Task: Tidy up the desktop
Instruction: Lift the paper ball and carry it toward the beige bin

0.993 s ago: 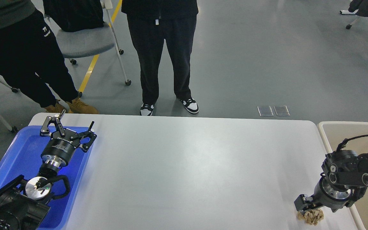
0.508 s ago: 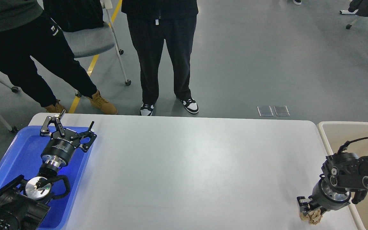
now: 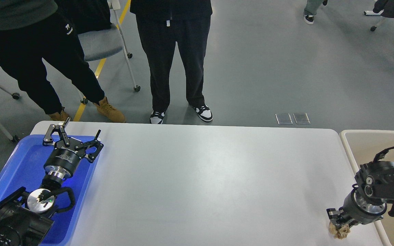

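Right gripper [image 3: 338,222] clamped on crumpled paper wad [image 3: 341,232], near desktop [image 3: 197,177] edge.
Left gripper [image 3: 73,134] held wide over blue tray [image 3: 19,164]; wad not yet binned, beige bin [image 3: 371,140] adjacent.

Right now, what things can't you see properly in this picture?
- Right tool: in the head view its fingers are dark and bunched over the crumpled paper, so open or shut is unclear.
- Paper: partly covered by that tool.
- Beige bin: cut off by the right edge and blocked by the right arm.
- Blue tray: partly hidden under the left arm and open left tool.
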Tool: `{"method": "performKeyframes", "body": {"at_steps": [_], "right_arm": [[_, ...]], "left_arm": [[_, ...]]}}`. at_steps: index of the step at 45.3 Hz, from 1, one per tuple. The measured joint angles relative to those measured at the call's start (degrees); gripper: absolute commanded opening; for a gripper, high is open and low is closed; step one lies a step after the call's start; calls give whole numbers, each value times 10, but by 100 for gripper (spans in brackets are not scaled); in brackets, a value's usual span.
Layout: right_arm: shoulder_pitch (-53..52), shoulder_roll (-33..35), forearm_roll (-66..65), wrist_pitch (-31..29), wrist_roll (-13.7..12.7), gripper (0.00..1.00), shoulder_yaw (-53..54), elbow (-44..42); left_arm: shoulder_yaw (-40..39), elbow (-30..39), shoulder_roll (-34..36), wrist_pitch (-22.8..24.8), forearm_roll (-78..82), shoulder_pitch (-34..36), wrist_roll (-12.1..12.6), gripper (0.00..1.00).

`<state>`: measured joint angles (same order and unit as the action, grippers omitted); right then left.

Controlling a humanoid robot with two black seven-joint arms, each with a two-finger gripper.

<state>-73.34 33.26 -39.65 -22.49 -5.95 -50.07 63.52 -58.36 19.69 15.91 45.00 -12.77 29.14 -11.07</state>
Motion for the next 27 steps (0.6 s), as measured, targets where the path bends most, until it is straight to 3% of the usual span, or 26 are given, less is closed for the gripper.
{"method": "performKeyframes", "body": {"at_steps": [10, 27], "right_arm": [[-82, 71, -14, -53, 1, 0, -11, 45], [-352, 198, -54, -187, -2, 0, -76, 116]], "left_arm": [[0, 0, 0, 0, 0, 0, 0, 100], [0, 0, 0, 0, 0, -1, 1, 100]]}}
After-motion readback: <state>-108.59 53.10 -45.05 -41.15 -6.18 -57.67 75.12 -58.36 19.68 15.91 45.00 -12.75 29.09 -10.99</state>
